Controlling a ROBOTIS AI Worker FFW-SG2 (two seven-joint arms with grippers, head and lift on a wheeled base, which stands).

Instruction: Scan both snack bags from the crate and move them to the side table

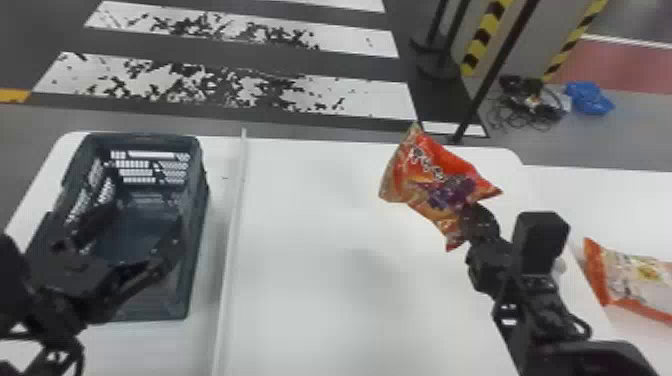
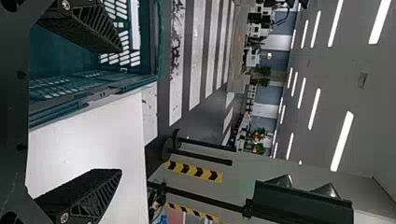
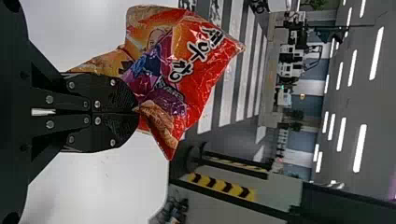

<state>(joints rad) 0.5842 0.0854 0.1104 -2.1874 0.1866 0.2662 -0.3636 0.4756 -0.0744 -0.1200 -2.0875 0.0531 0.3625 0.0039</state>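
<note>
Head view places the right gripper (image 1: 471, 222) over the right part of the white table (image 1: 310, 300), clenched on the edge of a red snack bag (image 1: 435, 170). Right wrist view shows its two fingers (image 3: 119, 95) pressed together there, the bag spreading out past their tips. A second snack bag (image 1: 645, 285), pale with orange ends, lies flat on the side table (image 1: 620, 210) at the right. Across the white table, the left gripper (image 1: 137, 235) is at the dark crate (image 1: 197, 225), its fingers spread wide and grasping nothing.
</note>
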